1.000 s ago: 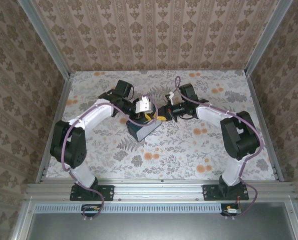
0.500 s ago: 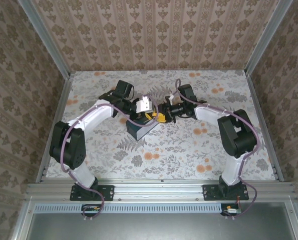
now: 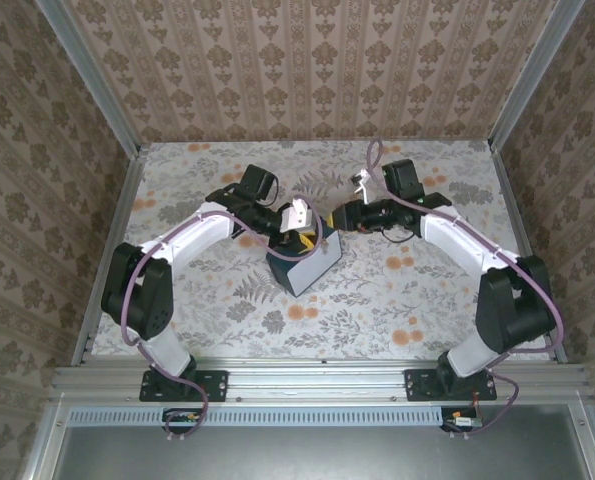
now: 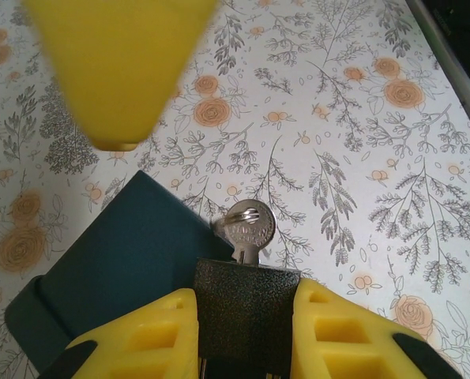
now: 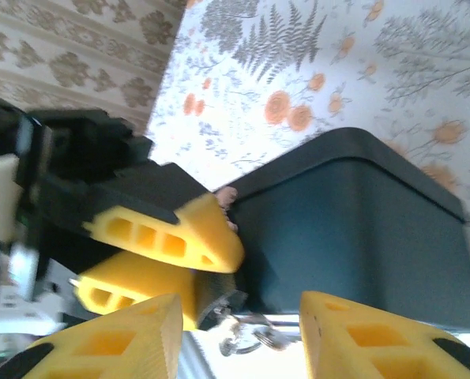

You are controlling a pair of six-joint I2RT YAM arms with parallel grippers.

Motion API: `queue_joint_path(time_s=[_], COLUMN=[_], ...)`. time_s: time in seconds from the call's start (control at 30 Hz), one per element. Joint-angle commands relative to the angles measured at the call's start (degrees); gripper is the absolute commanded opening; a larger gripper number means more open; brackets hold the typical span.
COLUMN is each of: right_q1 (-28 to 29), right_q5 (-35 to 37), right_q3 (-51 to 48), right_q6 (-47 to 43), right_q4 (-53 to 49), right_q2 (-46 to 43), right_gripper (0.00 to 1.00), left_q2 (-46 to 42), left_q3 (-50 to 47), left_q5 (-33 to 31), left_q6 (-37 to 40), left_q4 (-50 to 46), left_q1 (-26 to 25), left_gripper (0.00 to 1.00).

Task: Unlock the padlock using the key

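The padlock [image 4: 246, 304] is a dark, grainy block pinched between the yellow fingers of my left gripper [image 4: 246, 294], which is shut on it. A silver key [image 4: 249, 229] with a ring sticks out of its end. In the top view the left gripper [image 3: 299, 237] sits over the dark blue box [image 3: 307, 265]. My right gripper [image 3: 339, 217] stands just to its right, jaws apart. In the right wrist view the right gripper [image 5: 241, 304] is open, with the padlock [image 5: 215, 292] and key ring [image 5: 250, 332] beyond the gap and nothing touching its pads.
The dark blue box [image 4: 116, 260] lies under and left of the padlock on the floral tabletop [image 4: 361, 158]. A blurred yellow shape [image 4: 120, 63] hangs at the top of the left wrist view. Patterned walls and metal rails [image 3: 112, 240] bound the table.
My right gripper has opened, let go of the key and drawn back to the right. The left gripper, padlock and box have shifted slightly right and nearer.
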Motion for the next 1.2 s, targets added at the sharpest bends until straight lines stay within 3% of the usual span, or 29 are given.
queue_joint_path(time_s=[0.0,0.23,0.4,0.6,1.17], right_q1=[0.47,1.56,6.17,9.86,13.01], right_q5=[9.52,11.46,17.78,20.4,20.17], right_q3=[-6.77,-24.11,-28.87,-30.34,-29.29], right_q6=[-11.57,-18.7,-29.6,-37.31,-43.26], right_q4=[5.55,37.81,46.17,50.05,44.73], right_q2=[-4.8,-12.76,-13.63,-14.22,-15.15], right_gripper=[0.41,0.4,0.44,0.43,0.39], left_q2=[-0.43,0.42,0.52,0.79,0.89], left_q3=[1.04,2.52,3.13,4.2,4.8], left_q5=[3.91,4.26,4.61,5.21,6.3], left_q6=[0.14,0.95,1.76,2.58,2.99], left_q4=[-0.27,-1.82,-3.04,-4.31,-4.65], left_q1=[0.52,0.87,1.39,1.66,1.84], left_gripper=[0.13,0.13,0.13,0.13,0.12])
